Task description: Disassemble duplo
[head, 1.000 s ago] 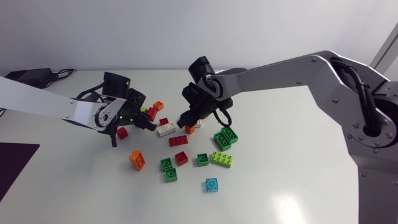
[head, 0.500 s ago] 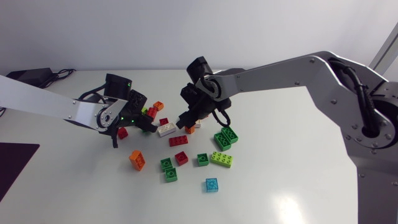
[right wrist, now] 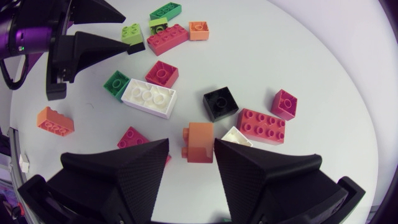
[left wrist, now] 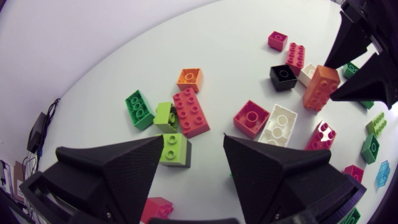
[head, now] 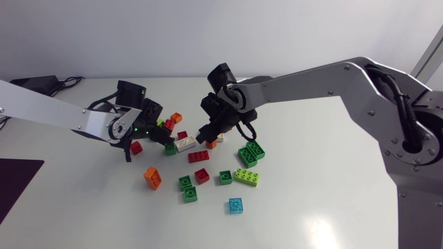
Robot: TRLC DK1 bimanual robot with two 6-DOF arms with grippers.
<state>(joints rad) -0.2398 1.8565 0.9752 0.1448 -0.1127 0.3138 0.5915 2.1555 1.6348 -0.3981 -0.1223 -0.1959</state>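
Duplo bricks lie loose in a cluster at the middle of the white counter (head: 311,200), with both arms reaching in over them. The left gripper (left wrist: 194,146) hangs low above the counter with its fingers spread wide and holds nothing. A lime brick (left wrist: 175,149) sits on the counter between the fingers, close against one fingertip and apart from the other. Just ahead of it lie a long red brick (left wrist: 191,112), a green brick (left wrist: 139,109) and a small orange square brick (left wrist: 189,79). The right gripper (right wrist: 191,148) faces the left one from across the cluster, also released. An orange brick (right wrist: 199,140) stands between its fingers, close to one finger, with a gap showing on the other side, so it is not clamped. Beyond this gripper's tips are a black brick (right wrist: 220,103), a red eight-stud brick (right wrist: 262,126) and a white brick (right wrist: 148,98), which has a dark green brick (right wrist: 116,83) touching its end. Nearer the counter's front edge, well apart from both grippers, lie another orange brick (head: 152,178), two green bricks (head: 187,188) close together, a small red brick (head: 201,175), a lime four-stud-long brick (head: 247,177) and a single blue brick (head: 236,205). A pair of dark green bricks (head: 250,152) rests beside the right arm's wrist.
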